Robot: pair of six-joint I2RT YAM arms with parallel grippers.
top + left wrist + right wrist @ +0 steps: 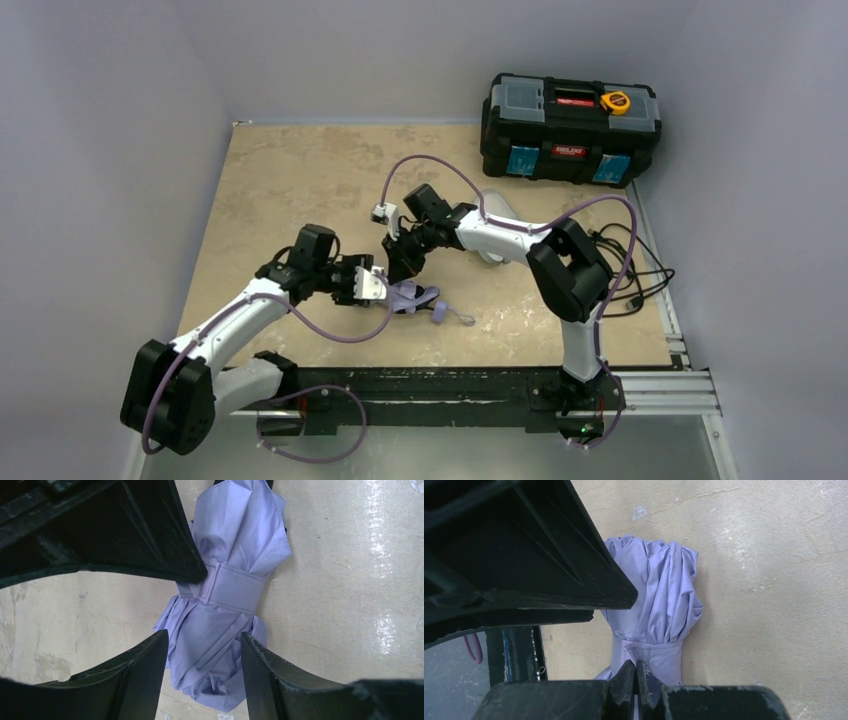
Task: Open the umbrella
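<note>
Umbrella [415, 298] place: flat on the table [300, 180], near its front middle, between the 2 arms and well apart from the toolbox [568, 125] at the far right corner.
Umbrella condition: folded, lavender cloth bunched, wrapped round the middle by its strap [235, 587]; not yet opened.
Long axis: roughly left to right across the table in the overhead view; top to bottom in both wrist views.
Left pincer [375, 285]: spread, 1 finger on each side of the bundle's near end, closing line set across the long axis; no grip on the cloth to be seen.
Right pincer [403, 265]: pressed together, tips right at the strap band [649, 655]; cannot tell whether a sliver of strap sits between them.
Direction from left pincer: umbrella directly ahead and under, running away from the fingers [150, 655].
Direction from right pincer: umbrella [669, 590] also straight ahead, seen from the other end, so the 2 pincers face each other over the bundle.
Nearer arm: both at the umbrella; left placed for holding the body, right nearest the strap's fastened tab.
Step in hand, as a judgement: freeing the strap, with the bundle steadied.
Crux for the coming move: a pull on the tab away from the band, across the long axis, with the body pinned.
Risk: bundle rolling or sliding if unclamped.
</note>
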